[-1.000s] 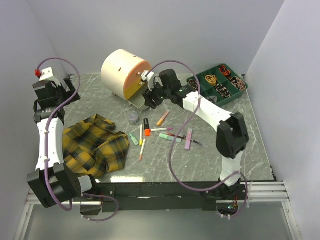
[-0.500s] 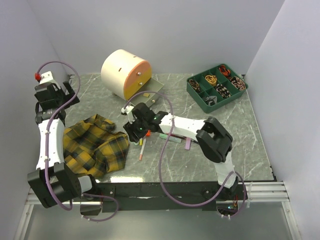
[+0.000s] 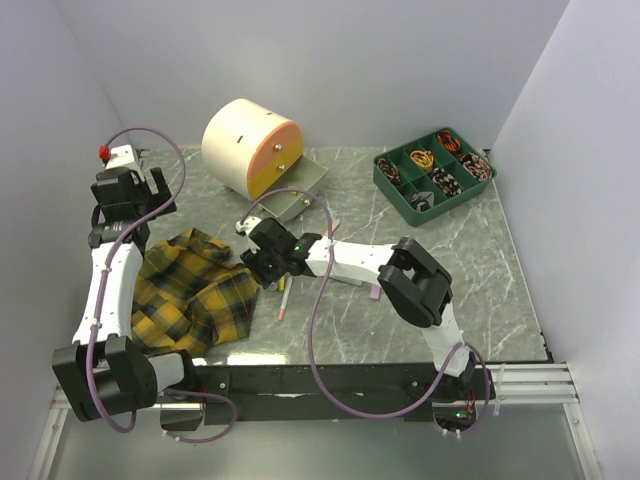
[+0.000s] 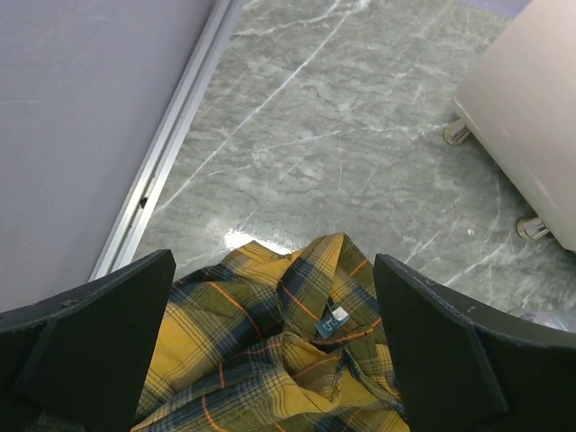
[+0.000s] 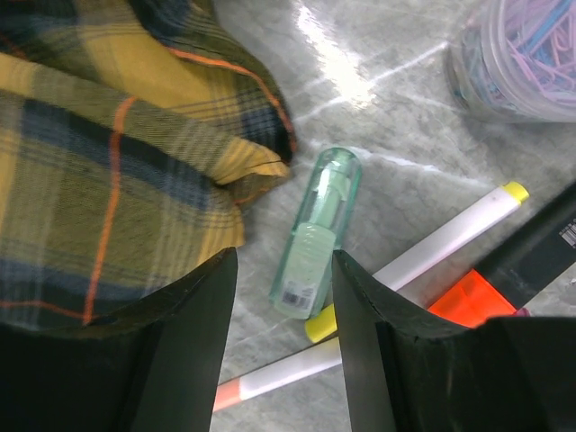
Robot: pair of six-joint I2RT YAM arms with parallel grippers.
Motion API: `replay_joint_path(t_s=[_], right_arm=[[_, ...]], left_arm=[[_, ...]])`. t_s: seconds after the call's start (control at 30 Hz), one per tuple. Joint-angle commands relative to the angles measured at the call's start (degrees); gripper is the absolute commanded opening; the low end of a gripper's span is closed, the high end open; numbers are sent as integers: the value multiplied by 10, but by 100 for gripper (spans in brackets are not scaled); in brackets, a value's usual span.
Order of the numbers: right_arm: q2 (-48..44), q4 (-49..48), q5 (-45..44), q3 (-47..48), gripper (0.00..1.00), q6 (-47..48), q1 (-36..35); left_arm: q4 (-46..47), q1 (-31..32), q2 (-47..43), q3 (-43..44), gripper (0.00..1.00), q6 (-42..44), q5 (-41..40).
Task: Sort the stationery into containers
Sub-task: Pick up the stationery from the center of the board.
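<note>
My right gripper (image 3: 262, 262) hangs low over the stationery beside the plaid cloth. In the right wrist view its jaws (image 5: 282, 263) stand open on either side of a pale green highlighter (image 5: 319, 236), with a gap on both sides. Next to it lie a white pen with a yellow tip (image 5: 432, 241), a white pen with an orange end (image 5: 279, 378), an orange highlighter (image 5: 468, 301) and a clear round pot (image 5: 526, 63). The cream drum chest (image 3: 245, 140) stands at the back with an olive drawer (image 3: 300, 185) pulled out. My left gripper (image 3: 130, 205) is open and empty above the cloth.
The yellow-black plaid cloth (image 3: 190, 290) lies crumpled at the left, its edge close to the stationery pile. A green compartment tray (image 3: 400, 195) of small items sits at the back right. A thin pen (image 3: 283, 300) and a purple marker (image 3: 372, 290) lie near the right arm.
My right arm swung from the chest's front down to the stationery beside the cloth, and its jaws have narrowed. The left arm shifted slightly right.
</note>
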State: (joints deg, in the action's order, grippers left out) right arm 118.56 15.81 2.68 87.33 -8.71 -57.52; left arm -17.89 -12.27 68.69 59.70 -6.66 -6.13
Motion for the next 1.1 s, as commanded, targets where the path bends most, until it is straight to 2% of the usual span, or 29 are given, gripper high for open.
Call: replay_joint_path(t_s=[0.0,0.3,0.37,0.4,0.43,0.47,0.8,0.93,1.07], right_arm=[[26,-17,-26,8,54,-7,-3],[64,-14,-36,18,53,7,-4],[67,-11,-35,13,35,10,-4],[62,-10,-41,10,23,11,-4],[57,-9,-46,3,3,14,-4],[51,-8,-50,-1,0,17,-4],[-144,-23,-73,-38,0,82,35],[-157,-37,-72,-10,0,108,64],[-114,-35,-73,36,0,113,107]], left_arm=[[16,7,-28,-4,100,9,-27],[10,10,-38,-12,100,8,-42],[9,10,-37,-11,99,8,-42],[9,10,-35,-10,99,9,-42],[9,10,-34,-7,100,8,-43],[9,10,-33,-5,99,9,-43],[8,8,-9,40,99,12,-36],[8,4,-5,52,99,0,-11],[8,3,0,55,99,-9,4]])
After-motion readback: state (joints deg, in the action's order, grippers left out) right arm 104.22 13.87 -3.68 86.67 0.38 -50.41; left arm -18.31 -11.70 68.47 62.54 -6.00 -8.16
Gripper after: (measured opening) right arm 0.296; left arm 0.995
